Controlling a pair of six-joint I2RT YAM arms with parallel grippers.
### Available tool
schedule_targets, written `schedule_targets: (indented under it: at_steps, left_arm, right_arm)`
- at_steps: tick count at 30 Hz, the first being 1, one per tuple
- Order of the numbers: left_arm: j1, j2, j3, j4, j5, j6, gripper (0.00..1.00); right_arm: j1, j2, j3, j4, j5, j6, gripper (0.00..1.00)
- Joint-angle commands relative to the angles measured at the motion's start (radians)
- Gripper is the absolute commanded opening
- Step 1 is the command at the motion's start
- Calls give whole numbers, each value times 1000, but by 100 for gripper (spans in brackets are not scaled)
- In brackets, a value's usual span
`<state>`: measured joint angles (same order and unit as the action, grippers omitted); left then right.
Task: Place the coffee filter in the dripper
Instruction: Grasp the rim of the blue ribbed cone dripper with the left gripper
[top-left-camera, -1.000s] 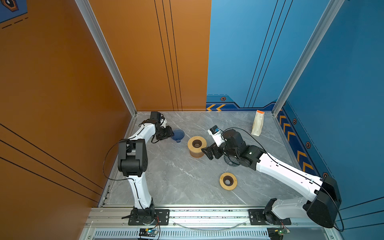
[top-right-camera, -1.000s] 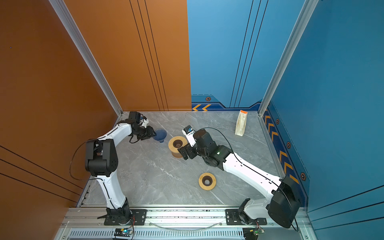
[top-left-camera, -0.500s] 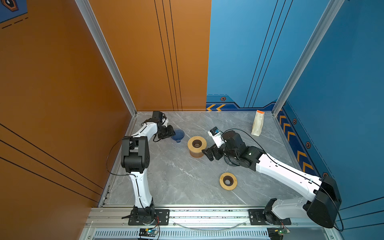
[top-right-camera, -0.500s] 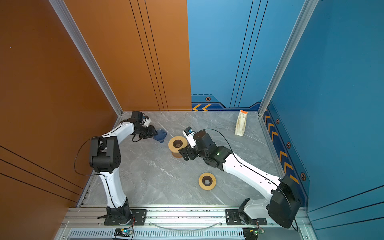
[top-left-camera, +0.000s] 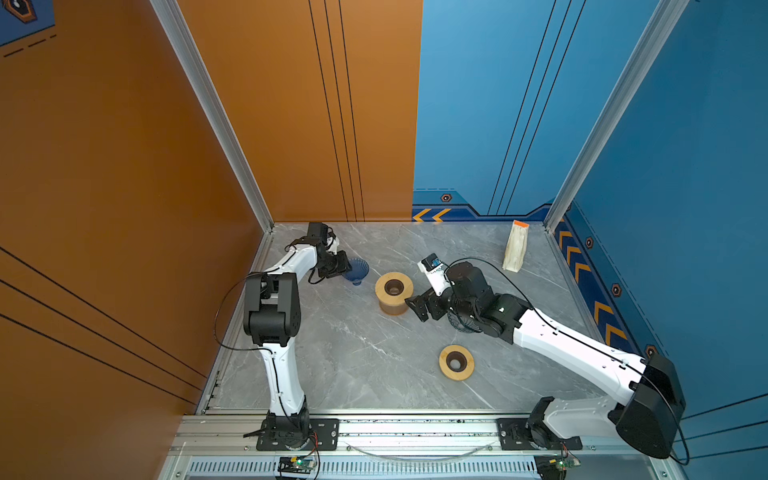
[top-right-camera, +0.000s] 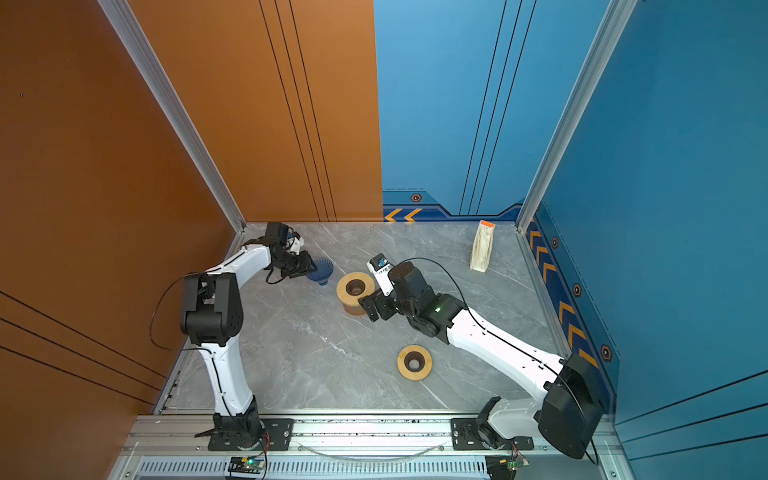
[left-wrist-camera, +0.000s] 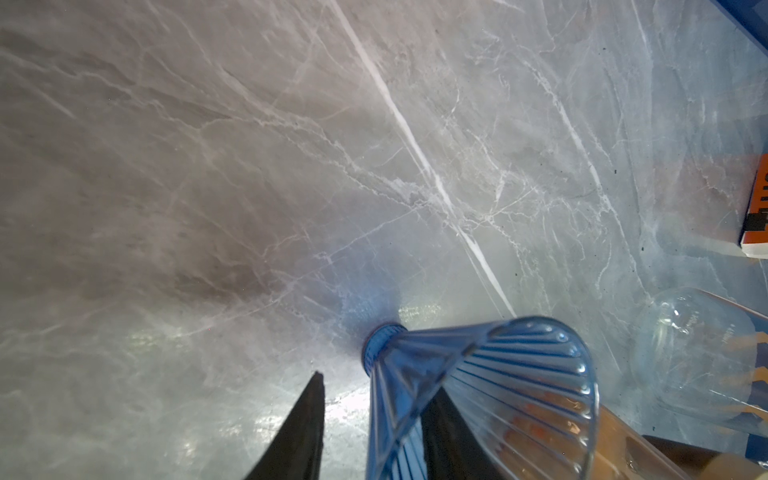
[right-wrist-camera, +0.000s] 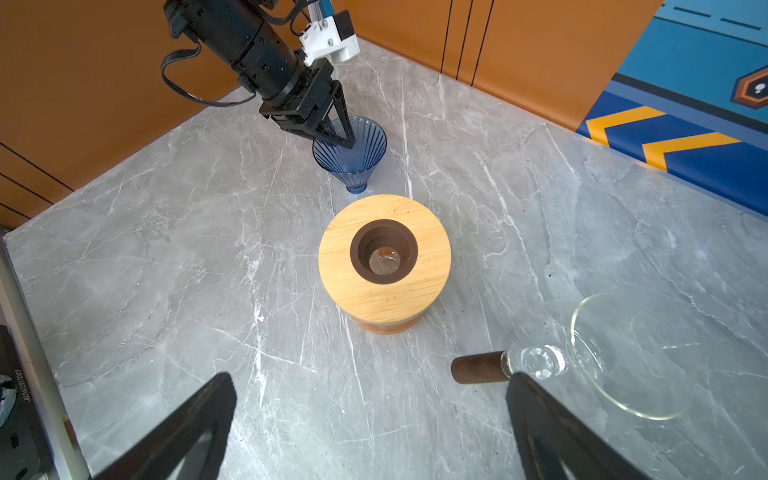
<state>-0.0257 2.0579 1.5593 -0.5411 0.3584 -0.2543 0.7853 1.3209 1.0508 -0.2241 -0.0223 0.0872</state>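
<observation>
Grey marble table (top-left-camera: 353, 353): dripper (top-left-camera: 356, 269) wall was straddled by unclamped left gripper (right-wrist-camera: 330, 139) jaws, right gripper (right-wrist-camera: 370, 377) jaws spread wide, filter pack (top-left-camera: 515, 247) well apart; tipping could be caused by uneven closure

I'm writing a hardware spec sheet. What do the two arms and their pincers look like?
Left arm and right arm match: white link shells, bulky black joint housings, a thin black cable looping alongside. Left pincer and right pincer are black, each with two flat tapering fingers. A white camera block sits at each wrist.
</observation>
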Motion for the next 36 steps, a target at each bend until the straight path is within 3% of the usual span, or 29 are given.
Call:
schedule_targets:
  at_steps: [1,36]
  left_arm:
    - [-6,28,5,-6,-5,-2,39]
    - [-7,-25,-17,-8,20,-16,14]
  right_arm:
    - [-7,-31,-20,27,24,13,100]
    - [-31,-51,-52,53,34,5,100]
